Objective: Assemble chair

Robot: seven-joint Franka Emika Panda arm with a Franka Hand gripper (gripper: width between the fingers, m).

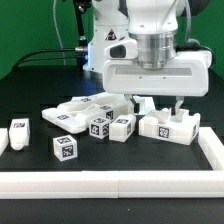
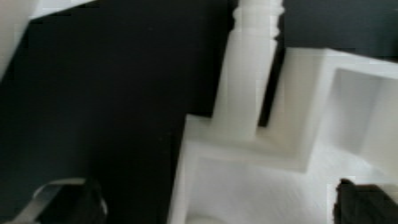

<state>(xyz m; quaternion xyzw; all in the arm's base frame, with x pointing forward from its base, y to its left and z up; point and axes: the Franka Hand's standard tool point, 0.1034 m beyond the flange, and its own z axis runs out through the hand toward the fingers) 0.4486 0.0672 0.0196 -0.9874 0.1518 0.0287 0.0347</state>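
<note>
Gripper [image 1: 156, 104] spread wide, gripping nothing, hanging right over the tagged chair part [image 1: 168, 126] at the exterior view's right. In the wrist view both dark fingertips [image 2: 61, 205] stand well apart, with a slim white post [image 2: 249, 60] rising beyond them. Out to the left sits a flat slab [image 1: 72, 110], then a cluster of square blocks [image 1: 100, 127]. One lone block [image 1: 20, 131] lies far left. The border rail [image 1: 120, 186] runs along the near edge.

surface: black table [image 1: 30, 95]
front edge: white border rail [image 1: 110, 184]
middle: tagged flat slabs [image 1: 72, 111] and square blocks [image 1: 100, 127], clustered
exterior view's left: lone block [image 1: 20, 133], apart from the cluster
</note>
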